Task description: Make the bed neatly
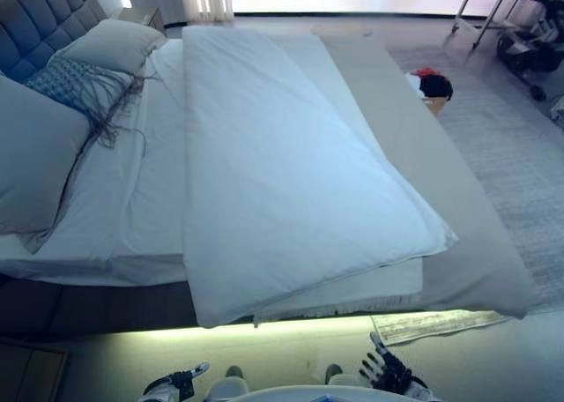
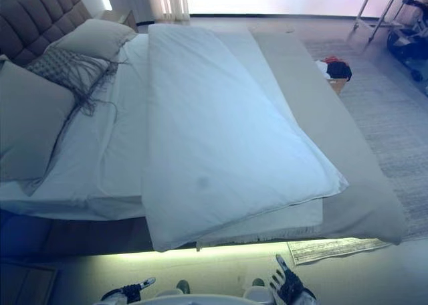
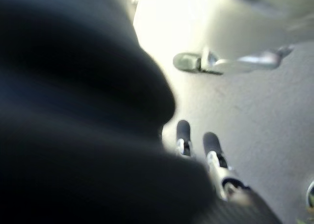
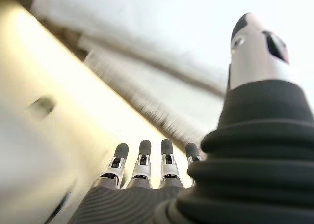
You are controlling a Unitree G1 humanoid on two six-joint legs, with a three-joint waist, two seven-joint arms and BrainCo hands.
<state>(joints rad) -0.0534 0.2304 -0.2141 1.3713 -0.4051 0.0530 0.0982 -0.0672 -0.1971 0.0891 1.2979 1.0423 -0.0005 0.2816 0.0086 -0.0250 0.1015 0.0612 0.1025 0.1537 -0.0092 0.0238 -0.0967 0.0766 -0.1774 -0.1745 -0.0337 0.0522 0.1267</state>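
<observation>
A white duvet (image 1: 282, 182) lies crosswise on the bed, folded into a long band over a white sheet (image 1: 141, 208) and a grey blanket (image 1: 423, 155). Its near corner hangs over the bed's side. Pillows (image 1: 35, 146) and a fringed grey cushion (image 1: 75, 85) rest against the tufted headboard (image 1: 35, 18). My left hand (image 1: 181, 382) hangs low by the floor, holding nothing. My right hand (image 1: 385, 369) is also low beside the bed with straight fingers (image 4: 142, 157), empty, clear of the bedding.
A basket with red and black clothes (image 1: 434, 88) stands on the grey rug (image 1: 520, 155) beyond the bed. A wheeled metal stand (image 1: 515, 23) is at the far right. A fringed mat (image 1: 441, 324) lies on the floor below the bed's lit edge.
</observation>
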